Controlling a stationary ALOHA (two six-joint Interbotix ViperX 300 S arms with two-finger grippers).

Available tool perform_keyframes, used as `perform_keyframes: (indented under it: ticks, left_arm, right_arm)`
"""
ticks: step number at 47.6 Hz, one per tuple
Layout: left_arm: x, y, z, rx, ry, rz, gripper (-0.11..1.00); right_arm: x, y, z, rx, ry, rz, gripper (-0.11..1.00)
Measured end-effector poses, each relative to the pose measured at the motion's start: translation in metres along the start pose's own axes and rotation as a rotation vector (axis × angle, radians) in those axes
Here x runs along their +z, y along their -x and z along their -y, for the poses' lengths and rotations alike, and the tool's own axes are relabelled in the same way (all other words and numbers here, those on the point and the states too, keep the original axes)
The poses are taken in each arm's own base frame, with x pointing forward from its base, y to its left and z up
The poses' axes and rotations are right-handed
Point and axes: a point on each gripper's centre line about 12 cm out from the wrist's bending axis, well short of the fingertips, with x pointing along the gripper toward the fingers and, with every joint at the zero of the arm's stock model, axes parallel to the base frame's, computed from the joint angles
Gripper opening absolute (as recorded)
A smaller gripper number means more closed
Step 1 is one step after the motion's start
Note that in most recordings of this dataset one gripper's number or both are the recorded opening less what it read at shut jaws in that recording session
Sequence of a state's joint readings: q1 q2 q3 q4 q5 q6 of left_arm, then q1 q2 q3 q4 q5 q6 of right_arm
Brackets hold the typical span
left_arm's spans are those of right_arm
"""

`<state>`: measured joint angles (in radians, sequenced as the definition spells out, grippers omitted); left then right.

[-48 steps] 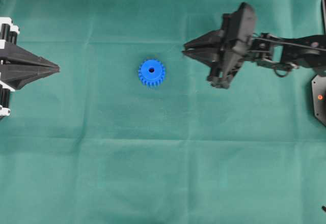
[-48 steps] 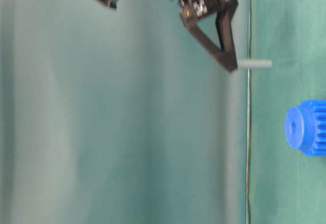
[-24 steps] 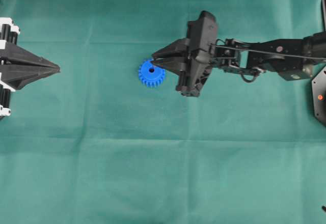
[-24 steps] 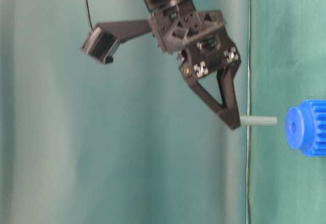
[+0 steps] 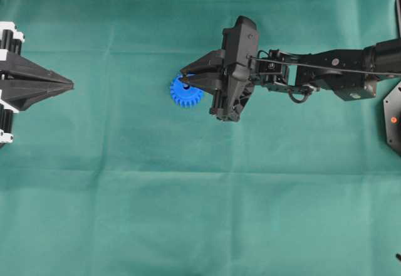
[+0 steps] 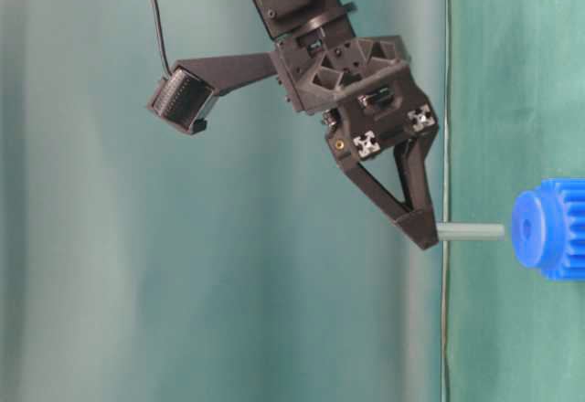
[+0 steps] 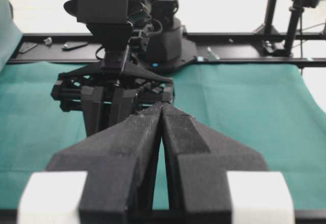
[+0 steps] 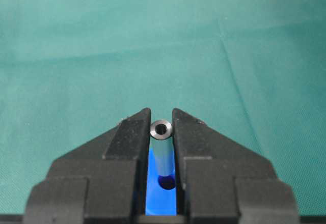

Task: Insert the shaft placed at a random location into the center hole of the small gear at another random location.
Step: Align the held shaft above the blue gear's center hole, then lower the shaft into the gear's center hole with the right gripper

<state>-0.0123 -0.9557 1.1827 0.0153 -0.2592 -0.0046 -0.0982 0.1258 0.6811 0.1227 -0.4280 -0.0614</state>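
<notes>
The small blue gear lies flat on the green cloth, partly under my right gripper. That gripper is shut on the silvery shaft and holds it upright right above the gear, its lower end a short gap from the hub. In the right wrist view the shaft sits between the fingertips, with the center hole dark below it in the blue gear. My left gripper is shut and empty at the far left, apart from the gear. It also shows in the left wrist view.
The green cloth covers the whole table. The right arm stretches in from the right edge. A black base sits at the far right edge.
My right gripper has moved left with the shaft, from right of the gear to over it. The left gripper has not moved.
</notes>
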Motion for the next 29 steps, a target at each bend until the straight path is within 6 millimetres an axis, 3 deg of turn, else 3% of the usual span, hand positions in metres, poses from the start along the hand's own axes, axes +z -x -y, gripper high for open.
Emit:
perform_keyframes:
  ticks: [29]
  left_arm:
    - [0.0, 0.0, 0.0, 0.0, 0.0, 0.0, 0.0]
  right_arm:
    - [-0.021, -0.013, 0.0, -0.003, 0.003, -0.054, 0.13]
